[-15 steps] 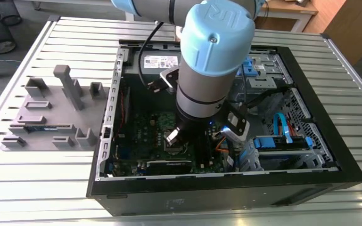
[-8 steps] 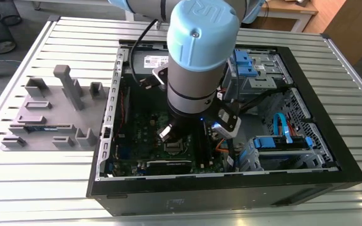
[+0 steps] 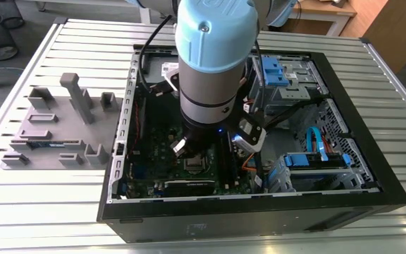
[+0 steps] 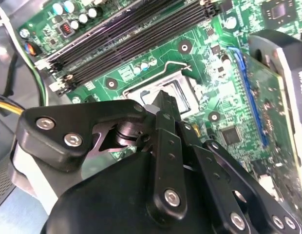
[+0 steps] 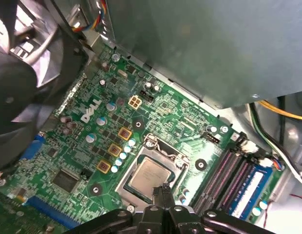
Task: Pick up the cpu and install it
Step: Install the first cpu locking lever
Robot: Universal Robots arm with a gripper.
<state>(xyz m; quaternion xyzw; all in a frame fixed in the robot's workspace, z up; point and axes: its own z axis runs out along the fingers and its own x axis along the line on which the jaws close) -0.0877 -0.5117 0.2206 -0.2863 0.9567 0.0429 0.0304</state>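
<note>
Your hand (image 5: 163, 192) hovers with fingers pressed together just above the cpu (image 5: 150, 175), which lies in the socket (image 5: 178, 161); check it sits flat and square; press gently.

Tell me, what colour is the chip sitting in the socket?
Silvery grey; the cpu shows best in the first wrist view.

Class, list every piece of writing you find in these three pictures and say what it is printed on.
White maker's logo on the green motherboard: a brand mark, left unquoted.
White sticker inside the computer case: too small to read.
Print on the card's grey cover: blurred.
</note>
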